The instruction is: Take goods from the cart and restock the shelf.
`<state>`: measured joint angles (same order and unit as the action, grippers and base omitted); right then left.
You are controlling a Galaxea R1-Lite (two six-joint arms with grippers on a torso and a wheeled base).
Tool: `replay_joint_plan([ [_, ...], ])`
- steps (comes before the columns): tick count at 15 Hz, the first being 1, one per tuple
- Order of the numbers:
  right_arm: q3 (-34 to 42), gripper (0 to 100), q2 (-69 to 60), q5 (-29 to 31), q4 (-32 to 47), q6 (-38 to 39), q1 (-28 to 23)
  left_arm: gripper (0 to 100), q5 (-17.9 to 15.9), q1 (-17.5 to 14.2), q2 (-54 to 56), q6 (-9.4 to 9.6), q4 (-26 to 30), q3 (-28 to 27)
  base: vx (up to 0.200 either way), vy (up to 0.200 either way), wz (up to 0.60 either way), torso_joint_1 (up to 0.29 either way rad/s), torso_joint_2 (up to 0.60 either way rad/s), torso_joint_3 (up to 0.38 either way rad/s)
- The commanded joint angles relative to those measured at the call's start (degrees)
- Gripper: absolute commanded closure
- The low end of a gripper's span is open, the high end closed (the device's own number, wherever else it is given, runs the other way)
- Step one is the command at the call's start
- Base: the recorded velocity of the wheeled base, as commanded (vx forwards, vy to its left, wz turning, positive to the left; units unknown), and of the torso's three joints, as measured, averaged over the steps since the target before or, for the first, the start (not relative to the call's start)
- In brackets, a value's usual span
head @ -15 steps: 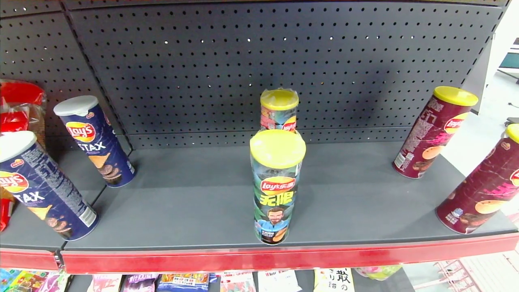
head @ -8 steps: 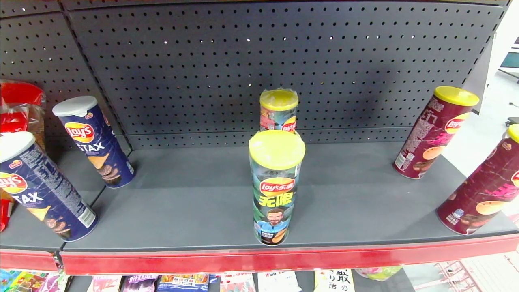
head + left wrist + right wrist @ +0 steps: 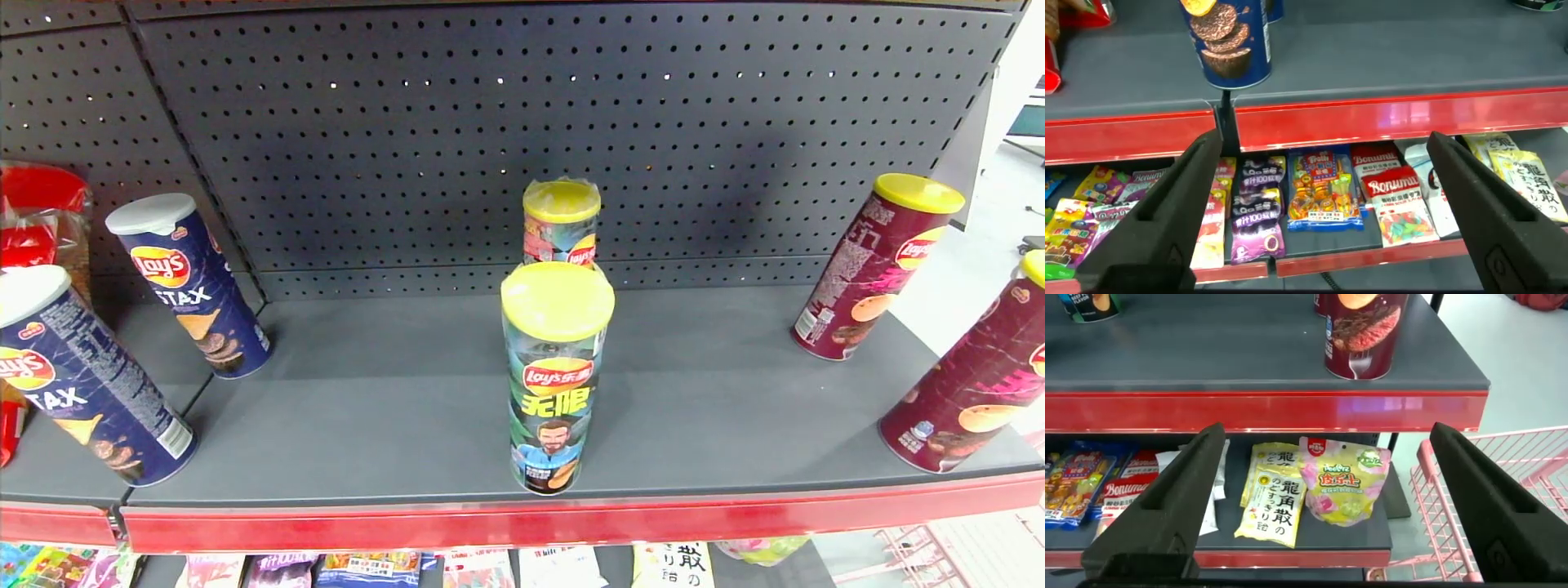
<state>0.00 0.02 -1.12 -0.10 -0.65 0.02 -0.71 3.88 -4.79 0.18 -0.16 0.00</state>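
Found the left gripper [image 3: 1323,139] and right gripper [image 3: 1327,429] both spread wide and empty, low before the shelf [image 3: 392,392] with its red front edge. Saw a green chip can [image 3: 555,384] upright near that edge, a like can [image 3: 562,224] behind it, blue cans [image 3: 192,286] leftward and maroon cans [image 3: 873,269] rightward. Caught the pink cart [image 3: 1503,490] near the right gripper.

Shelf [image 3: 392,408] free between blue can [image 3: 196,286], centre can [image 3: 557,376], maroon can [image 3: 873,269].
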Motion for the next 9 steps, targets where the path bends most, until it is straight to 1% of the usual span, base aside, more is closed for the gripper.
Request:
replay_joint_plan([
  [1,0.0,0,-0.02,-0.02,0.01,0.21,0.06,0,0.0,-0.01,-0.13,-0.01,-0.02,0.0,0.0,0.0,0.0,0.0,0.0,0.0],
  [7,0.0,0,-0.02,-0.11,0.01,0.12,0.06,0,0.0,-0.01,-0.13,-0.09,-0.02,0.0,0.0,0.0,0.0,0.0,0.0,0.0],
  [9,0.0,0,-0.02,-1.95,0.01,0.56,0.15,0,0.0,-0.01,-0.13,-0.01,-0.11,0.0,0.0,0.0,0.0,0.0,0.0,0.0],
])
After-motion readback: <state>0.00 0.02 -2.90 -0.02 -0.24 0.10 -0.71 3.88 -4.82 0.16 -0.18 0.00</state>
